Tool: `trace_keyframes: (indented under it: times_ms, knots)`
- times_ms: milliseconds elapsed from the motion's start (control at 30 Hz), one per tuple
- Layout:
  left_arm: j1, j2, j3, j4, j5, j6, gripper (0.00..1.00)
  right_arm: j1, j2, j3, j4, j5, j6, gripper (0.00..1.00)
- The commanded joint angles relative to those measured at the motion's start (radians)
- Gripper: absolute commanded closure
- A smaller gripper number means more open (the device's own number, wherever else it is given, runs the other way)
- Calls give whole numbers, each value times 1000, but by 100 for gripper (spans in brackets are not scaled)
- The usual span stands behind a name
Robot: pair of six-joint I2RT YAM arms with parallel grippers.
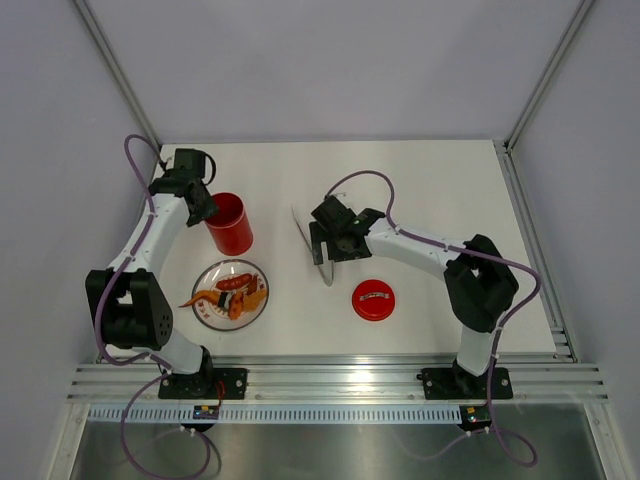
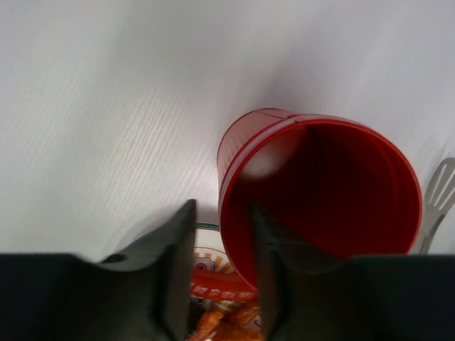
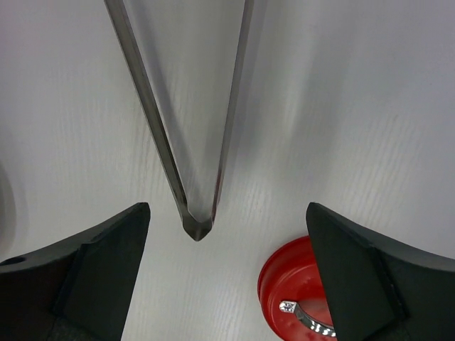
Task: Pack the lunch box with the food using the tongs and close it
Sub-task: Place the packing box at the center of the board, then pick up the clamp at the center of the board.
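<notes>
The red lunch box (image 1: pixel 229 222) stands upright and empty at the back left. My left gripper (image 2: pixel 222 206) straddles its near wall (image 2: pixel 234 206) with the jaws parted; the right finger is inside the cup and a gap shows beside the left finger. The food (image 1: pixel 232 290) lies on the clear plate (image 1: pixel 205 310), also seen below the left fingers (image 2: pixel 220 284). The silver tongs (image 3: pixel 163 142) lie flat on the table, their joined end between the wide-open fingers of my right gripper (image 3: pixel 227 207), untouched. The red lid (image 1: pixel 373 300) lies flat near that gripper.
The plate sits just in front of the lunch box. One flat tip of the tongs (image 2: pixel 441 192) shows to the right of the cup. Metal rails run along the near edge, and grey walls enclose the white table.
</notes>
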Motion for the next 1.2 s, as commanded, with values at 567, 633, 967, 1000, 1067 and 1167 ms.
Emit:
trace_keyframes:
  times_ms: [567, 633, 967, 1000, 1067, 1167]
  knots:
    - [-29, -251, 92, -111, -34, 7, 1, 42, 270, 88, 258, 144, -82, 2]
    - [-28, -318, 68, -117, -35, 10, 1, 42, 288, 91, 271, 158, -83, 7]
    - [-25, -450, 2, -205, -30, -5, 1, 42, 287, 98, 265, 178, -111, 64]
    - [-26, -458, 2, -208, -37, -6, 1, 42, 273, 95, 253, 178, -123, 70]
    - [-25, -481, -3, -206, -60, -13, 1, 42, 218, 83, 238, 173, -135, 80]
    - [-23, -502, 0, -205, -89, -5, 1, 42, 135, 92, 157, 155, -175, 88]
